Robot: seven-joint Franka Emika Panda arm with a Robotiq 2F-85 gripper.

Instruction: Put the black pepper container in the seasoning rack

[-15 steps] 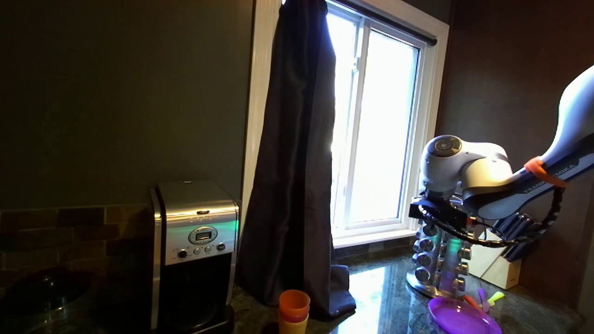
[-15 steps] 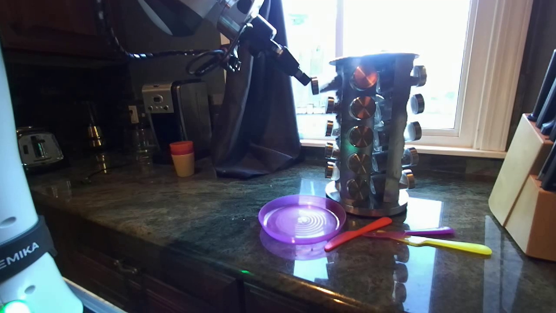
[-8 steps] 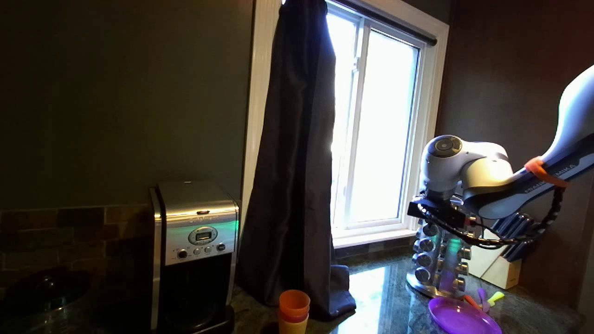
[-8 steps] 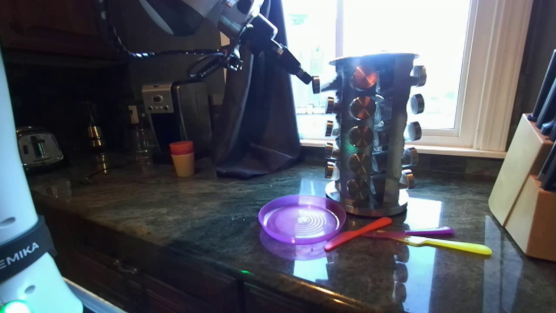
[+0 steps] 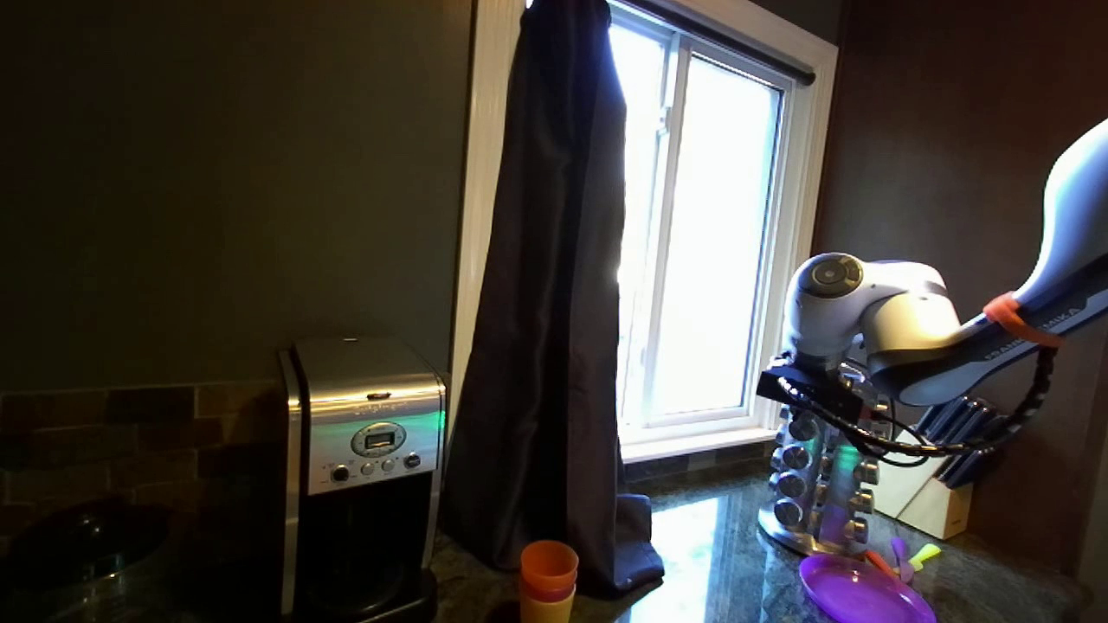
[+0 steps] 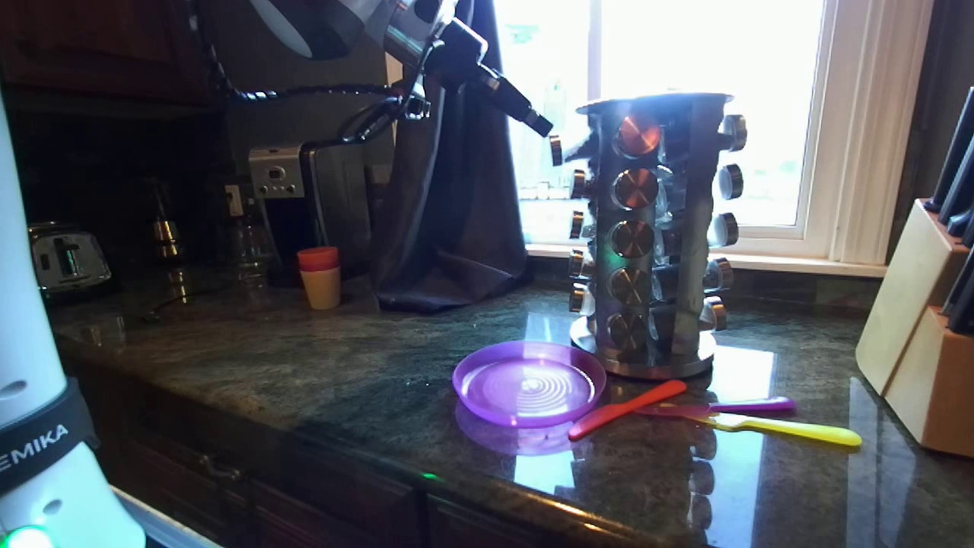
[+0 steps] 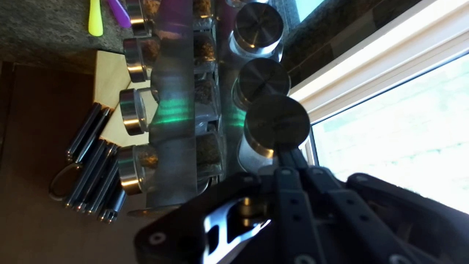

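The seasoning rack [image 6: 689, 251], a tall tiered metal stand of glassy jars with shiny lids, stands on the counter. It shows in both exterior views [image 5: 844, 497] and in the wrist view [image 7: 172, 165]. One jar [image 6: 556, 150] in its top tier sticks out further than those below; it seems to be the black pepper container, but no label shows. Its round lid [image 7: 276, 121] faces the wrist camera. My gripper [image 6: 542, 124] is shut, its fingertips [image 7: 291, 156] together at the lid's edge with nothing between them. Whether they touch the lid I cannot tell.
A pale knife block [image 6: 905, 320] stands beside the rack. A purple plate [image 6: 494, 380] and red [image 6: 628, 411], purple [image 6: 761, 406] and yellow [image 6: 799, 431] plastic knives lie before it. The window and dark curtain [image 6: 449, 228] are behind. Stacked cups [image 6: 319, 285] stand further off.
The protruding jar's lid has shifted slightly towards the rack. My gripper's tip has moved a little up and towards the rack, from behind the lid to its upper edge.
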